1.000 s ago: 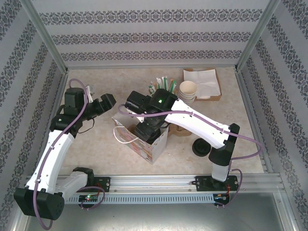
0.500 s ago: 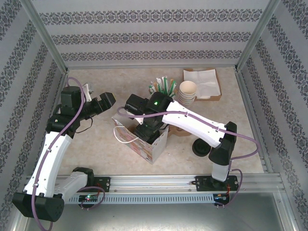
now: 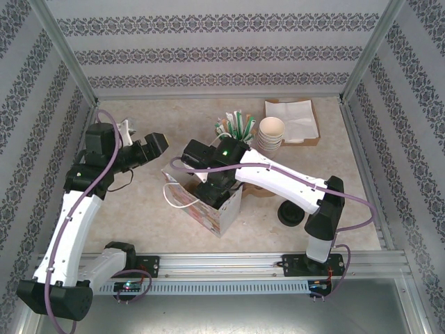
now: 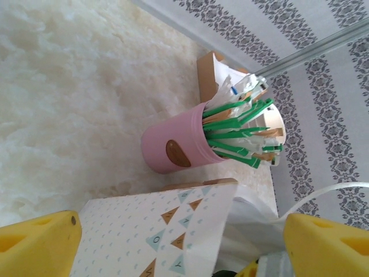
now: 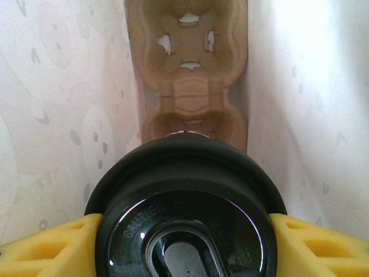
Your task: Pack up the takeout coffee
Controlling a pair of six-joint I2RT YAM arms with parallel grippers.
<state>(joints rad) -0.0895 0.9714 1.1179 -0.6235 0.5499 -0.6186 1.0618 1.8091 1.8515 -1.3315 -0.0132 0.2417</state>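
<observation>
Right now the coffee (image 5: 184,202) sits down inside the bag (image 3: 221,214), its black lid facing up, clamped from both sides by the yellow fingers (image 5: 52,245) of the right gripper (image 5: 184,248). Below it, on the bag's floor, lies a brown carrier (image 5: 187,63) with its cup holes bare; whether the cup has touched it I cannot tell. The bag stands upright near the middle of the table (image 3: 139,216), white with little triangles, and the right arm reaches into its mouth from the right. Just left of the bag hangs the left gripper (image 4: 184,248), its jaws spread wide with nothing between them. Just beyond the bag stands a pink cup (image 4: 173,150) full of green stirrers (image 4: 236,124). Right of that is a stack of cups (image 3: 271,132), with napkins (image 3: 292,115) behind them. Black lids (image 3: 290,213) lie on the table right of the bag, nearer the arms.
</observation>
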